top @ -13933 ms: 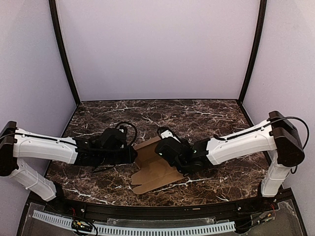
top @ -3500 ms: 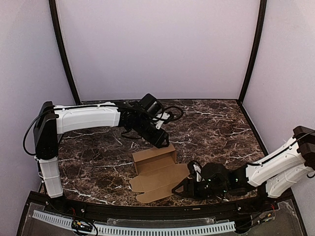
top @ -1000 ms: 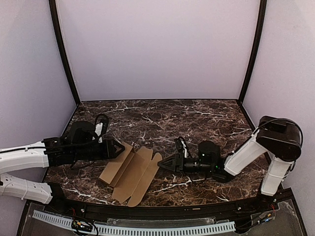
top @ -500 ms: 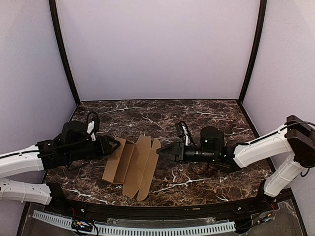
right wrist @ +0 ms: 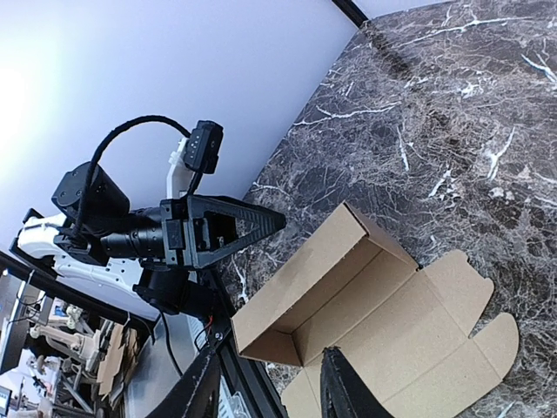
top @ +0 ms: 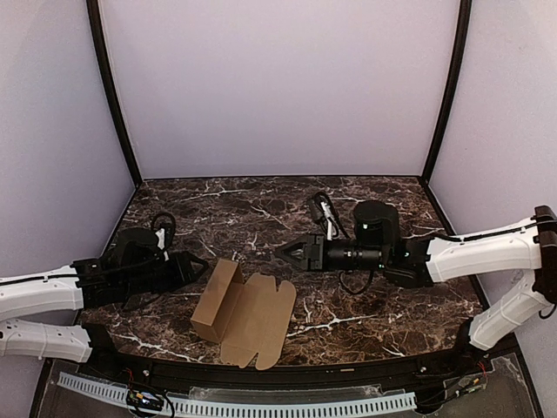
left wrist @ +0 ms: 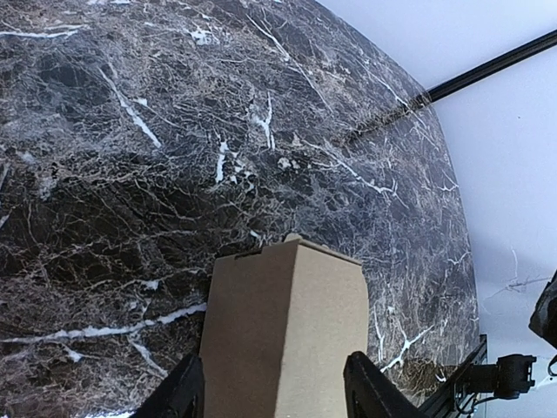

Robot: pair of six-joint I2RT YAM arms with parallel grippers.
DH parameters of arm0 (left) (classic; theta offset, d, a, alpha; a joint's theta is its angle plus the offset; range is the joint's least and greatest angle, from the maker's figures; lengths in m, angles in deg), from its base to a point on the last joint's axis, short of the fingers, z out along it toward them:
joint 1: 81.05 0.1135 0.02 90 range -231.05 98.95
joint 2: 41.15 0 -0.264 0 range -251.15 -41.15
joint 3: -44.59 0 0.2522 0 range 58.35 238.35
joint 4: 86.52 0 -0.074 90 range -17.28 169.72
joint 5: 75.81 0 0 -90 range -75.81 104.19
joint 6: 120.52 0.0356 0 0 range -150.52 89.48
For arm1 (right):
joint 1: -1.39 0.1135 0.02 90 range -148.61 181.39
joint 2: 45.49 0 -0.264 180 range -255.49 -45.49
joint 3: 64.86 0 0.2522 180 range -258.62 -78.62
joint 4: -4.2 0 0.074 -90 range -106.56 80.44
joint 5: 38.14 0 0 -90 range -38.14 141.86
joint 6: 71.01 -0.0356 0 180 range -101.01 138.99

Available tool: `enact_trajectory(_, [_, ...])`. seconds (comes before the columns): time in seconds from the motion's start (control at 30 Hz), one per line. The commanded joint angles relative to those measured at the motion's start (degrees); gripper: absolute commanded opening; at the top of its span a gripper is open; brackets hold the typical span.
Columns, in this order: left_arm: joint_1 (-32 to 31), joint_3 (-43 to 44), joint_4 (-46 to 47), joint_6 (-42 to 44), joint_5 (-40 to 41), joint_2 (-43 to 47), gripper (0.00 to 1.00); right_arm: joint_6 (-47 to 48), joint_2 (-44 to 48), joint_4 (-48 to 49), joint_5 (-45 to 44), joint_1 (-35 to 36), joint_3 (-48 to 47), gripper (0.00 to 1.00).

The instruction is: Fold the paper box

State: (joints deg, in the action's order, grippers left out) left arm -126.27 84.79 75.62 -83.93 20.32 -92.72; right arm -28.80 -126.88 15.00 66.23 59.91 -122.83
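The paper box [top: 248, 313] is a tan cardboard sheet lying partly folded near the table's front. Its left panels stand up as a trough [right wrist: 322, 279], and the scalloped flaps lie flat to the right [right wrist: 452, 340]. My left gripper [top: 198, 266] is open, just left of the raised wall and not touching it. In the left wrist view that wall [left wrist: 287, 322] fills the space ahead of the left gripper [left wrist: 277, 366]. My right gripper [top: 289, 252] hovers open beyond the box's far right corner, holding nothing. In its own view the right gripper [right wrist: 272, 353] looks down on the box.
The dark marble table [top: 365, 209] is bounded by lilac walls with black corner posts [top: 113, 96]. A black rail [top: 287, 373] runs along the near edge. The left arm [right wrist: 113, 235] shows in the right wrist view.
The sheet has shifted toward the front and its left panels still stand up. The right gripper has drawn back and away from the sheet; the left gripper sits slightly higher.
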Motion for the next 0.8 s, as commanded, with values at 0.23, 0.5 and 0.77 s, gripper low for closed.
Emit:
enact_trajectory(0.23, [0.7,-1.2,3.3,0.8,-2.5,-3.5,0.54,6.4,1.9,-17.0,-8.6,1.5,-4.0,0.4])
enact_trajectory(0.5, [0.7,8.3,-9.7,8.7,-3.0,-3.7,0.59,5.9,-0.3,-20.5,-13.1,4.5,-2.0,0.47])
enact_trajectory(0.77, [-0.2,19.8,-24.1,15.9,-5.4,-11.1,0.66,7.2,-2.9,-27.1,-22.0,6.6,-2.7,0.64])
